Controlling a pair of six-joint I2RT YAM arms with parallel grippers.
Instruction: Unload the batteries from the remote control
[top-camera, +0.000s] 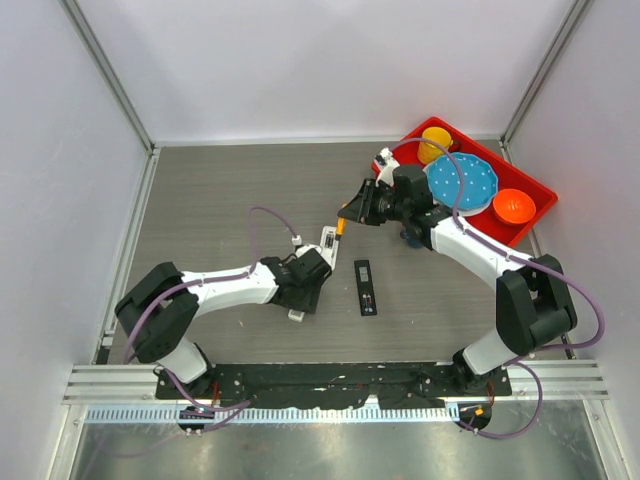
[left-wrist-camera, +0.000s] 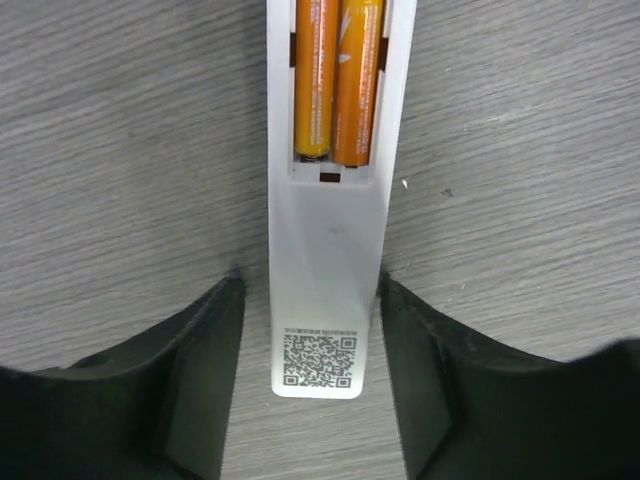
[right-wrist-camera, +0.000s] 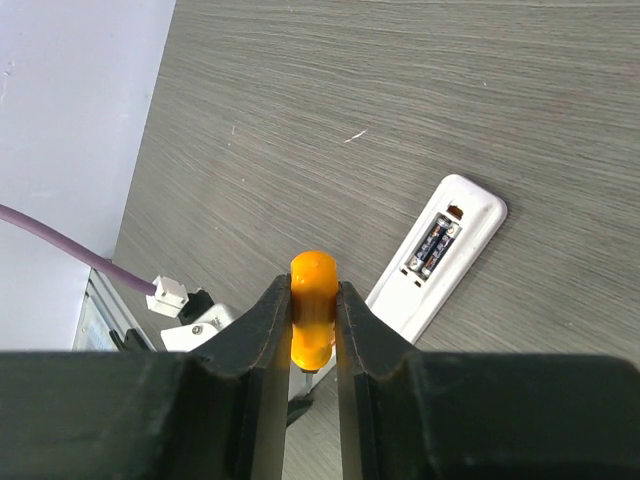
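You are seeing the two orange batteries (left-wrist-camera: 355, 90) lying side by side in the white remote (left-wrist-camera: 325, 290)'s open bay, top centre of the left wrist frame, with their long axes running straight up it. Your left gripper (left-wrist-camera: 310, 285) is straddling the remote's lower end, jaws apart. Your right gripper (right-wrist-camera: 313, 290) is pinching the screwdriver (right-wrist-camera: 313, 270) by its orange handle.

Orange batteries (left-wrist-camera: 337, 80), perhaps pale-lettered, sit in a white remote (left-wrist-camera: 328, 260) on a grey-grained table (left-wrist-camera: 130, 150).

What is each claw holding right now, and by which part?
The right claw pinches the screwdriver by its orange handle. The left claw straddles the white remote at its QR-code end, not gripping it.
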